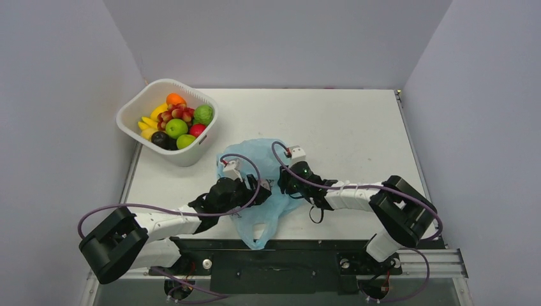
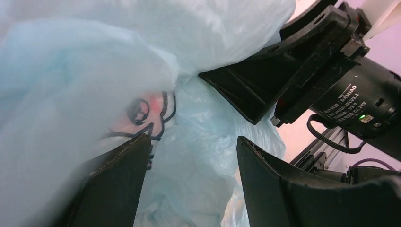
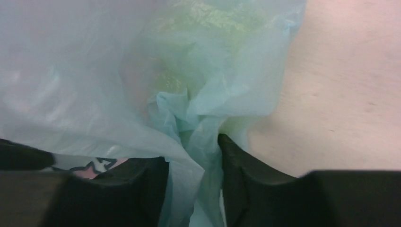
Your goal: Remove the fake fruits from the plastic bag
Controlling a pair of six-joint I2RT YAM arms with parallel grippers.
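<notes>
The light-blue plastic bag lies crumpled at the table's near middle, one handle hanging over the front edge. My left gripper is open at the bag's left side; in the left wrist view loose plastic sits between its spread fingers. My right gripper is at the bag's right side; in the right wrist view it is closing on a bunched fold of the bag. A greenish shape shows through the plastic. An orange, red grapes and a dark fruit lie in the white basket.
The basket stands at the table's far left and also holds bananas, green apples and a red fruit. Grey walls close in three sides. My right arm's motor is close beside the left gripper.
</notes>
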